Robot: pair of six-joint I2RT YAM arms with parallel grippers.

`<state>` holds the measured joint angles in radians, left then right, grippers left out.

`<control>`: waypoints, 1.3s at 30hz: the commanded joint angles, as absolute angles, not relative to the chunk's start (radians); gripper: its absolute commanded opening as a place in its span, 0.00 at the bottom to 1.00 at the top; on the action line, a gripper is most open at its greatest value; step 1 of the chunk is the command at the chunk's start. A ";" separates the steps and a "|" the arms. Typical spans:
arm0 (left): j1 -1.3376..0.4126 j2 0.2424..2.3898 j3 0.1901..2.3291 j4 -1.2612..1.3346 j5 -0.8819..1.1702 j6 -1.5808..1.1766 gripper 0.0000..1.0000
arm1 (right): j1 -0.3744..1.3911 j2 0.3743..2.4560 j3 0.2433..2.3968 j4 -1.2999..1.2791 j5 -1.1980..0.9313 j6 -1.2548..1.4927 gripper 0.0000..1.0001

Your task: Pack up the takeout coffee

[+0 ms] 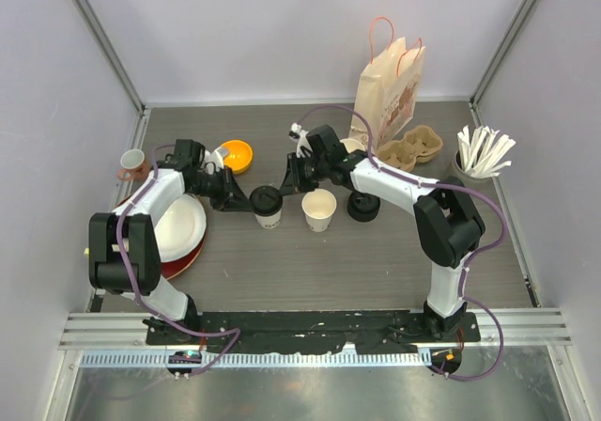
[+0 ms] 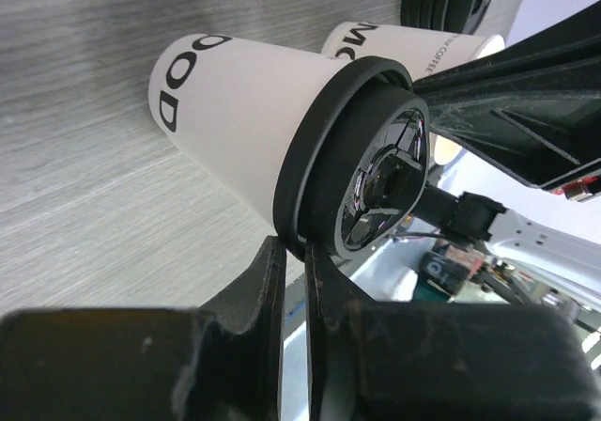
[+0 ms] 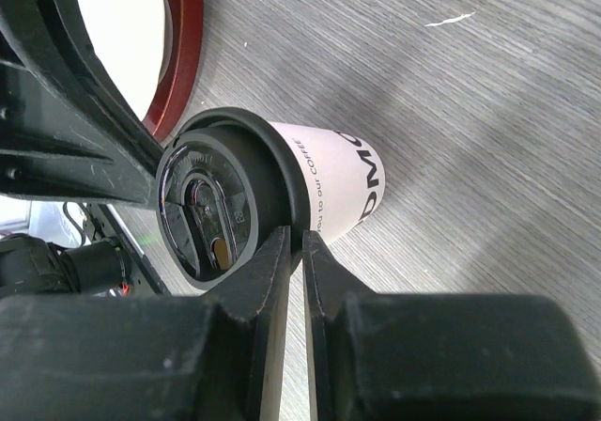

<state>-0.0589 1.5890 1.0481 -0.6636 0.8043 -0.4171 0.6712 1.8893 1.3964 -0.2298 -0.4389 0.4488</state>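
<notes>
While the left tool (image 2: 296, 252) is pinched narrow on the rim of the black lid (image 2: 315, 148), the right tool (image 3: 295, 241) is closed on the same rim from the opposite side, presumably so that the lid is pressed home. The lidded cup (image 2: 235, 111) is thus held upright on the desk (image 1: 376, 261) between them; the second cup (image 1: 319, 210) is seen uncovered just beside it.

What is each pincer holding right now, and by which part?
Both grip the same black lid on the white cup: the left pincer pinches its rim on one side, the right pincer the opposite side.
</notes>
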 commanded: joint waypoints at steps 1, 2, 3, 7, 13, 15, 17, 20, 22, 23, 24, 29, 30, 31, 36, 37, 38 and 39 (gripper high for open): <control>-0.071 1.592 1.068 -0.594 0.597 -0.316 0.01 | 0.715 1.921 1.396 -0.322 -0.442 0.419 0.16; -0.071 1.594 1.081 -0.595 0.610 -0.316 0.02 | 0.716 1.919 1.399 -0.322 -0.443 0.417 0.16; -0.069 1.595 1.088 -0.598 0.614 -0.314 0.03 | 0.716 1.916 1.408 -0.322 -0.446 0.416 0.16; -0.071 1.598 1.118 -0.606 0.604 -0.307 0.06 | 0.718 1.904 1.425 -0.319 -0.439 0.413 0.17; -0.071 1.585 1.143 -0.623 0.617 -0.296 0.14 | 0.718 1.910 1.463 -0.331 -0.445 0.397 0.19; -0.071 1.578 1.147 -0.629 0.617 -0.293 0.17 | 0.718 1.911 1.477 -0.339 -0.443 0.390 0.19; -0.071 1.572 1.150 -0.630 0.615 -0.293 0.21 | 0.718 1.911 1.485 -0.342 -0.445 0.387 0.22; -0.071 1.569 1.158 -0.634 0.612 -0.293 0.27 | 0.718 1.911 1.493 -0.344 -0.446 0.384 0.26; -0.071 1.566 1.172 -0.640 0.612 -0.291 0.28 | 0.716 1.908 1.496 -0.344 -0.448 0.384 0.27; -0.071 1.565 1.175 -0.644 0.614 -0.290 0.28 | 0.718 1.905 1.496 -0.344 -0.446 0.382 0.27; -0.071 1.562 1.184 -0.646 0.614 -0.290 0.28 | 0.718 1.902 1.497 -0.345 -0.439 0.380 0.27; -0.071 1.549 1.209 -0.661 0.615 -0.287 0.28 | 0.718 1.879 1.506 -0.351 -0.428 0.364 0.29; -0.071 1.548 1.216 -0.664 0.615 -0.285 0.28 | 0.716 1.876 1.508 -0.353 -0.423 0.362 0.30; -0.071 1.546 1.219 -0.663 0.600 -0.284 0.28 | 0.716 1.872 1.515 -0.354 -0.420 0.357 0.31; -0.071 1.545 1.223 -0.660 0.588 -0.282 0.28 | 0.706 1.852 1.531 -0.383 -0.403 0.333 0.35; -0.071 1.542 1.224 -0.660 0.586 -0.282 0.28 | 0.704 1.848 1.531 -0.388 -0.403 0.331 0.36; -0.069 1.542 1.224 -0.660 0.580 -0.282 0.28 | 0.703 1.847 1.534 -0.390 -0.403 0.325 0.37; -0.071 1.540 1.230 -0.661 0.580 -0.282 0.28 | 0.703 1.845 1.537 -0.394 -0.402 0.321 0.38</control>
<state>-0.0654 1.5806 1.1893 -0.6632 0.5922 -0.3019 0.7090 1.8977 1.4868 -0.3893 -0.4187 0.3565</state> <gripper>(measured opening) 0.278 0.366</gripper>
